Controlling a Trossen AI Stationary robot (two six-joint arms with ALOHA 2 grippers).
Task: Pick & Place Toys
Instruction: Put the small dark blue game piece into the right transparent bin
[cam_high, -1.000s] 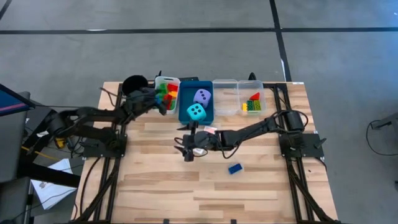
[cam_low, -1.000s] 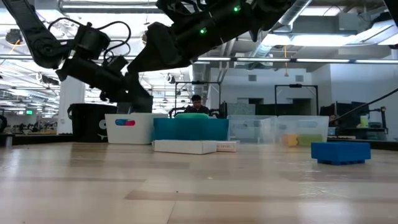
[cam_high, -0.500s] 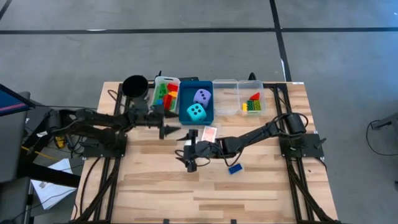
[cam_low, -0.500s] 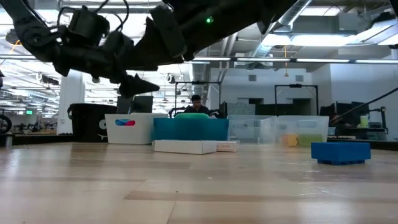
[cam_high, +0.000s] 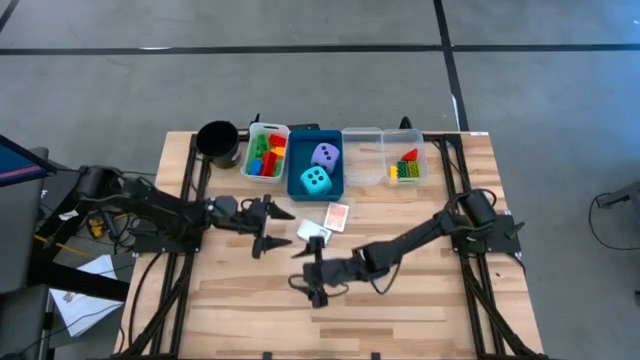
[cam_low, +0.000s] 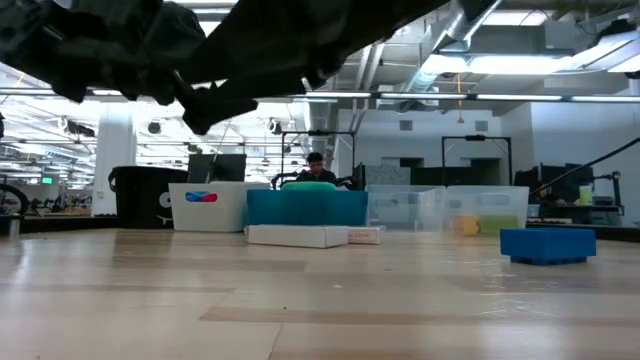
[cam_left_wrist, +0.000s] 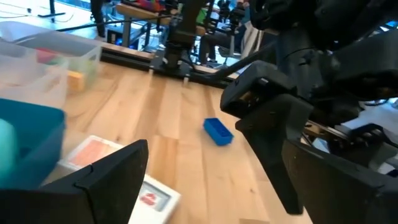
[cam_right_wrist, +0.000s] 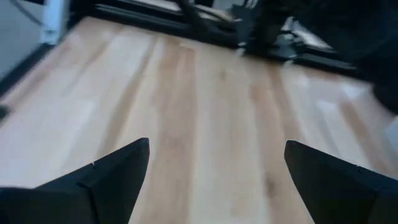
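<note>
Brick (cam_left_wrist: 218, 131) beneath right arm overhead

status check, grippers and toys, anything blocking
Left gripper open, empty, beside the card packs. Right gripper open, empty, over bare table. Blue brick loose, under the right arm. Nothing blocking.

Pale planked wooden table (cam_high: 230, 300), smooth with a soft sheen. On it, behind the glossy card packs (cam_high: 338, 215), a blue plastic tray (cam_high: 297, 160) holds a matt, soft-looking cyan die (cam_high: 316, 180) and lavender die (cam_high: 325, 154). Clear plastic trays (cam_high: 362, 160) alongside look glassy.
</note>
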